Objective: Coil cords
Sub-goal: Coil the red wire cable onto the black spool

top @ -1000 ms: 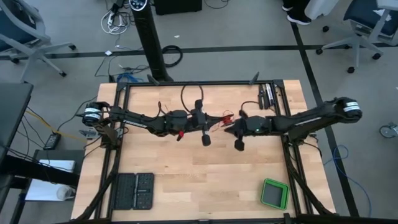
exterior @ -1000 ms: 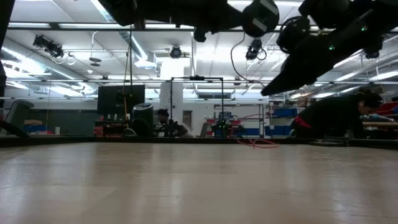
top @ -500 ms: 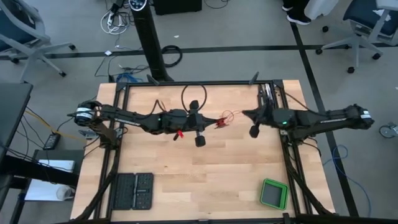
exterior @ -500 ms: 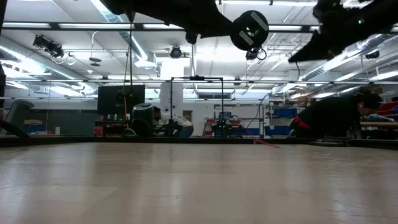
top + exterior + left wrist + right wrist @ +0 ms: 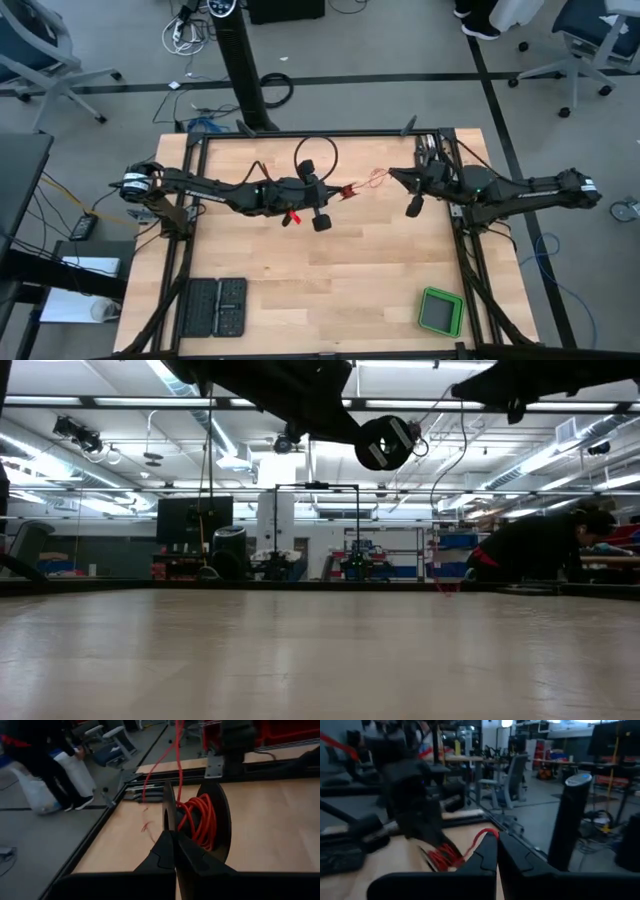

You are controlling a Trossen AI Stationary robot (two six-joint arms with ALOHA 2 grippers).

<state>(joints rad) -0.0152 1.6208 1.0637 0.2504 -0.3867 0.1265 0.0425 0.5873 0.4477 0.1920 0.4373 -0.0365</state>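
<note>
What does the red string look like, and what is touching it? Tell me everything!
The red-orange cord is very thin and bendy, like string. Most of it is wound in loops around a dark spool pinched in the shut left gripper, held up over the middle of the wooden table. One loose strand leads off the spool toward the right gripper, which is shut on it near the table's far right side. The low view shows the cord raised off the tabletop. Its end piece cannot be made out.

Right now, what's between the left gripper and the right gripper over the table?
In the high view, the thin red-orange cord runs through the air from the left gripper to the right gripper; below it is only bare wooden table.
</note>
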